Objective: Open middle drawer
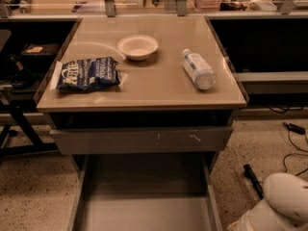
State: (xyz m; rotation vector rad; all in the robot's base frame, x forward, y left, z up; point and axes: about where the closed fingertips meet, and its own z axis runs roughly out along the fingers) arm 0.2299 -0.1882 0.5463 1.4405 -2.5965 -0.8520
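- Gripper lies outside the view, past the lower right corner; whether it is apart, together or clamped on anything cannot be told.
- Only a rounded white section of the robot's arm (284, 201) shows, low at the right, beside the cabinet and apart from it.
- The middle drawer (144, 211) stands pulled well out toward the viewer at the bottom of the scene, its grey tray interior exposed between two thin side walls; its front falls below the frame's edge.
- Directly above it, the scuffed drawer front (142, 139), grey with white marks right of centre, juts slightly forward of the cabinet under a dark gap.
- On the tan countertop (144, 88), a white bowl (138, 46) sits toward the back, near the middle.
- A blue snack bag (88, 74) lies flat at the left, near the bowl but apart from it.
- A clear plastic bottle (198, 69) lies on its side at the right, cap pointing to the back.
- Black cables (293, 129) trail over the speckled floor (29, 191) at the right.
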